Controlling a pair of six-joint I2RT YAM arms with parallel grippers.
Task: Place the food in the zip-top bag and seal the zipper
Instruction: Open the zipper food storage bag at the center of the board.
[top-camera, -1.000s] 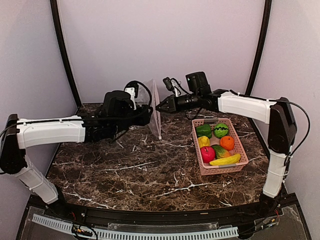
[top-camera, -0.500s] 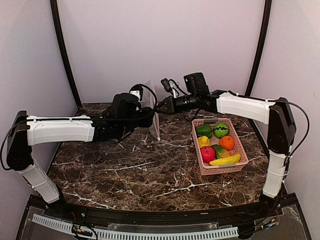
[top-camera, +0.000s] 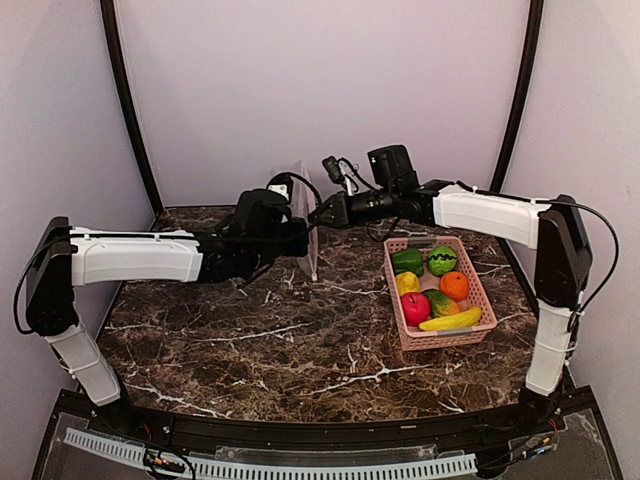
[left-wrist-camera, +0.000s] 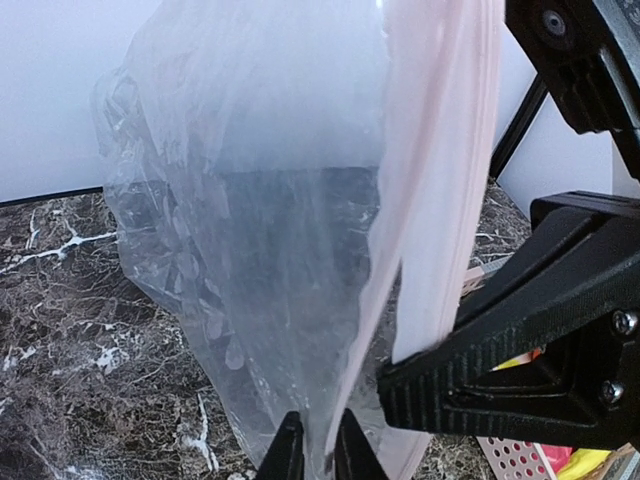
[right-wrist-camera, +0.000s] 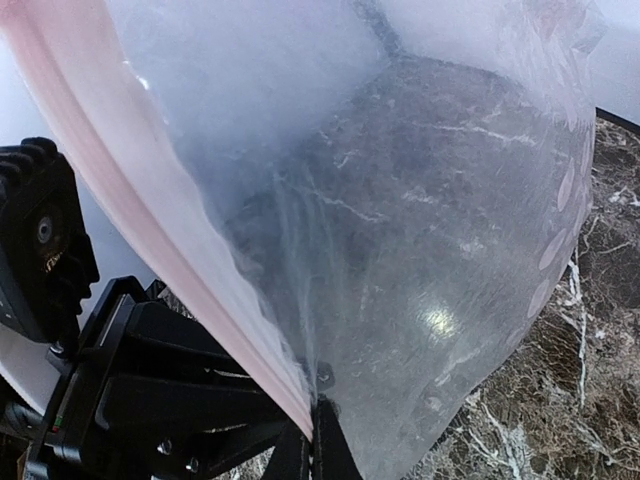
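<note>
Food (top-camera: 436, 290): all of it lies in the basket (top-camera: 445, 338) on my right, nearer me than the bag and well apart from it. None is bagged yet.
Left gripper (left-wrist-camera: 320, 455): reaches in from the left at the far middle of the table (top-camera: 260, 340). Its tips stand close together with bag film running between them. I cannot tell whether they actually bite the film.
Right gripper (right-wrist-camera: 310, 445): comes in from the right to meet the left one. Its jaws are together, clamped on the film near the pink edge.
Bag (top-camera: 308, 225): hangs on edge between the two grippers as a limp upright sheet. From above I cannot tell if its bottom touches the marble.
Zipper (left-wrist-camera: 440, 200): the pale pink strip runs up the bag's edge just beside both grips. It is washed out in both wrist views, so the mouth may be parted or shut. I see a small white slider at the strip's lower end.
Step, my judgement: getting a hold on each side so I can spread the mouth before fetching food.
Risk, slip: if my left tips hold only one thin ply or nothing, pulling apart would let the film slide out and the bag would flop.
Risk, both plies: if either jaw pins both walls together, spreading won't open the mouth.
Risk, collision: the fingers are nearly nose to nose, so a small inward move could knock them together.
</note>
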